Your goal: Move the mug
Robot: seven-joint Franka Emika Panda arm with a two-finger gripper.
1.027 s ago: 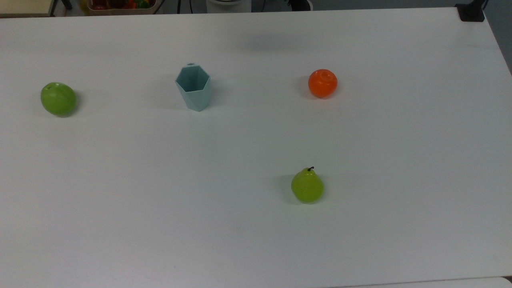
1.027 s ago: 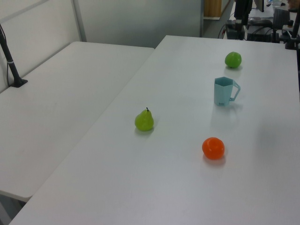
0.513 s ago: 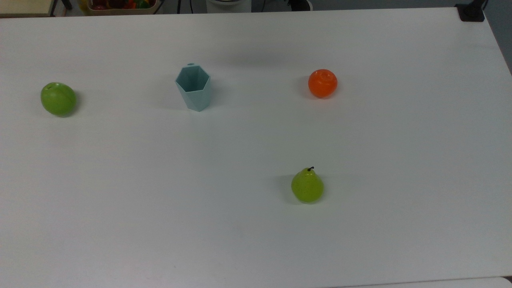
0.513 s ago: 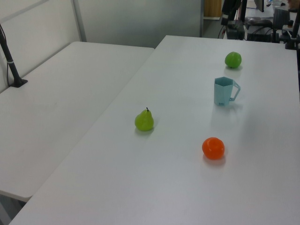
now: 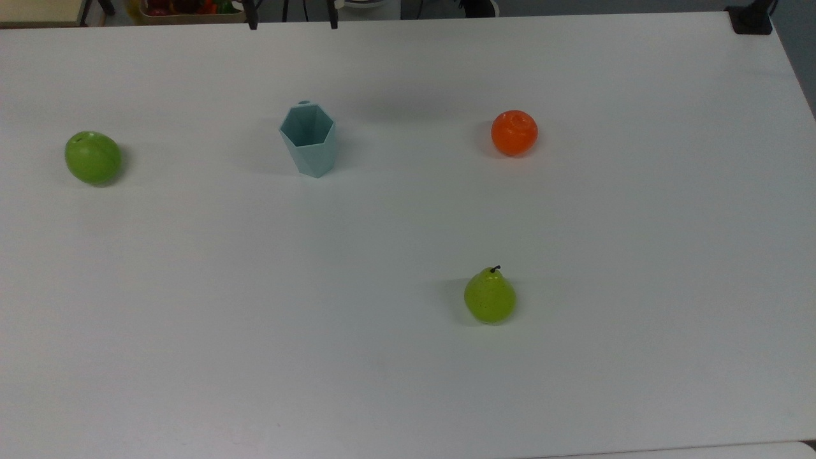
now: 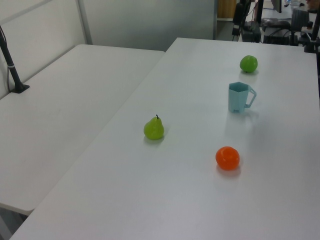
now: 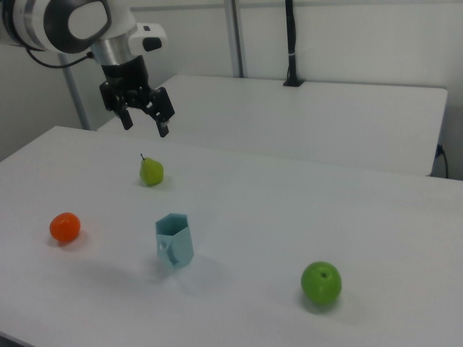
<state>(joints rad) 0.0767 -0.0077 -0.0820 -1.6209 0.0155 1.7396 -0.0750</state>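
The mug [image 5: 309,140] is pale teal with faceted sides and a hexagonal rim. It stands upright on the white table [image 5: 408,382], toward the far left of centre in the top view. In the left view the mug [image 6: 240,97] has its small handle on the left view's right. In the right view the mug [image 7: 173,241] stands between the orange and the apple. My gripper [image 7: 145,124] hangs open and empty well above the table, up and to the right view's left of the mug. Its two dark fingertips [image 5: 253,24] poke in at the top view's upper edge.
A green apple [image 5: 93,157] lies at the top view's far left, an orange [image 5: 514,132] to the mug's right, and a green pear [image 5: 489,298] nearer the front. A black clamp [image 5: 752,19] sits at the table's far right corner. A second white table [image 6: 60,110] adjoins.
The gripper's fingertips have come into the top view at its upper edge, and its shadow on the table has drifted toward the mug. Mug and fruits have not moved.
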